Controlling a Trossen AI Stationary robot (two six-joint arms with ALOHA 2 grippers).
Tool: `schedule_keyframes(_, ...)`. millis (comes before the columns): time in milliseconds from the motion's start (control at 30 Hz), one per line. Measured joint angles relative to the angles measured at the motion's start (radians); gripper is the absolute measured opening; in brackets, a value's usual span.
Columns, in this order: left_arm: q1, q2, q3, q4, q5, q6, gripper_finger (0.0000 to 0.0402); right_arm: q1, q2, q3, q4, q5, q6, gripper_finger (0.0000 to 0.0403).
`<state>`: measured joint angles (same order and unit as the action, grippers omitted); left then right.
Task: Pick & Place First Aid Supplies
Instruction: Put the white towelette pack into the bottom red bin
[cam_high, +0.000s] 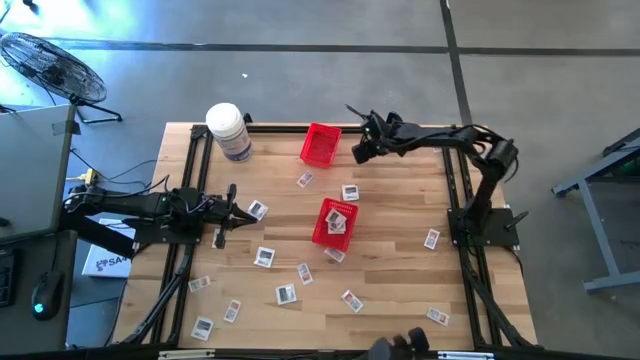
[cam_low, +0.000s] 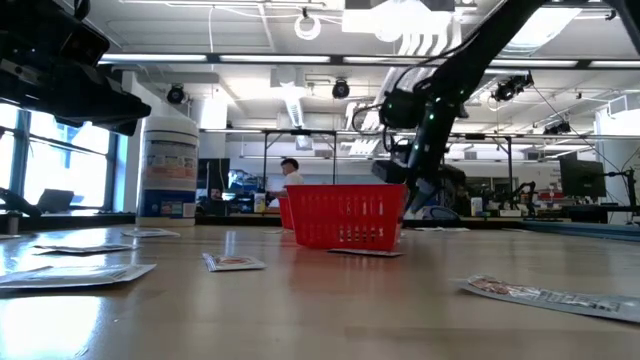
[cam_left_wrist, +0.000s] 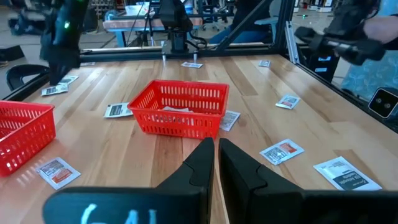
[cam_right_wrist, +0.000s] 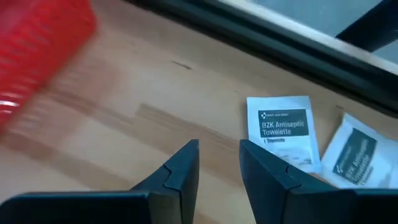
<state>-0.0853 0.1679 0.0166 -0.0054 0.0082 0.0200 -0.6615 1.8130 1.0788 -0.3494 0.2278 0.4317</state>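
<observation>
Several first aid supplies, small white packets with dark print, lie flat and scattered on the wooden table, such as one packet (cam_high: 264, 257) and another (cam_high: 432, 238). More packets lie inside the middle red basket (cam_high: 335, 222). My right gripper (cam_right_wrist: 219, 163) hovers open near the table's far edge beside the far red basket (cam_high: 320, 143). Two towelette packets (cam_right_wrist: 280, 130) (cam_right_wrist: 360, 152) lie just ahead of its fingers, and nothing is between them. At the table's left side my left gripper (cam_left_wrist: 216, 158) is shut and empty, pointing at the middle basket (cam_left_wrist: 180, 109).
A big white jar (cam_high: 228, 130) stands at the far left corner. A black frame rail (cam_right_wrist: 292, 43) runs along the far edge just past the two packets. Bare wood lies between the scattered packets. In the room behind, a person (cam_low: 290, 172) shows far off.
</observation>
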Motion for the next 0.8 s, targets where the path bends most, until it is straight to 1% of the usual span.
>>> schedule_keyframes(133,0.0,0.0,0.0,0.0,0.0,0.0,0.0021,-0.029,0.056,0.044,-0.05,0.003,0.024,0.0108)
schedule_keyframes(233,0.0,0.0,0.0,0.0,0.0,0.0,0.0021,-0.059,0.058,0.046,-0.05,-0.019,0.062,0.0108)
schedule_keyframes(367,0.0,0.0,0.0,0.0,0.0,0.0,0.0021,-0.084,0.058,0.045,-0.071,-0.036,0.058,0.0108)
schedule_keyframes(467,0.0,0.0,0.0,0.0,0.0,0.0,0.0021,-0.089,0.059,0.031,-0.069,-0.043,0.049,0.0108)
schedule_keyframes(600,0.0,0.0,0.0,0.0,0.0,0.0,0.0021,-0.092,0.059,-0.002,-0.034,-0.087,0.04,0.0111)
schedule_keyframes(800,0.0,0.0,0.0,0.0,0.0,0.0,0.0021,-0.091,0.055,-0.047,-0.01,-0.077,0.038,0.0121)
